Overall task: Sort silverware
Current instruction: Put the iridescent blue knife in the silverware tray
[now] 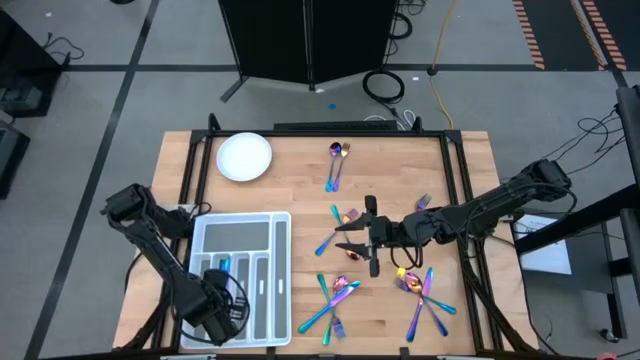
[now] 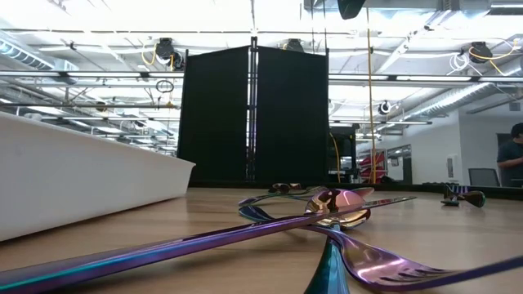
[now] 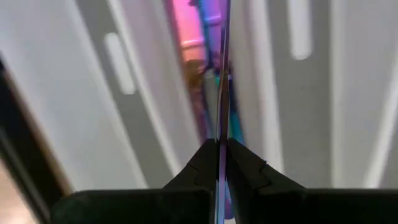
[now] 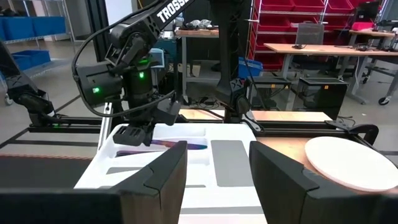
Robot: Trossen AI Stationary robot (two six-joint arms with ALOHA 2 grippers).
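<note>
The silverware has a rainbow finish. Loose pieces lie on the wooden table: a pair at the far middle [image 1: 337, 160], a crossed heap at the near middle [image 1: 335, 300] and another near right [image 1: 425, 295]. My left gripper [image 3: 222, 146] stands over the white compartment tray [image 1: 250, 225], pointing down, shut on one slim piece [image 4: 168, 147]. More pieces [image 3: 199, 37] lie on the compartment floor below it. My right gripper [image 1: 342, 238] hovers level over the table's middle, open and holding nothing. My left gripper pinches a slim silverware piece by its two flat sides [image 3: 222, 134] between the two fingers, seen edge-on. The fingers come from above, pointing down, near one end of the piece. It lies level, low in the tray's second compartment from the left, running along it; whether it rests on the floor I cannot tell.
A white round plate [image 1: 244, 157] sits at the far left of the table. In the low view the tray's wall [image 2: 82, 184] rises at left and crossed silverware [image 2: 327, 216] lies close in front. A dark screen stands beyond the far edge.
</note>
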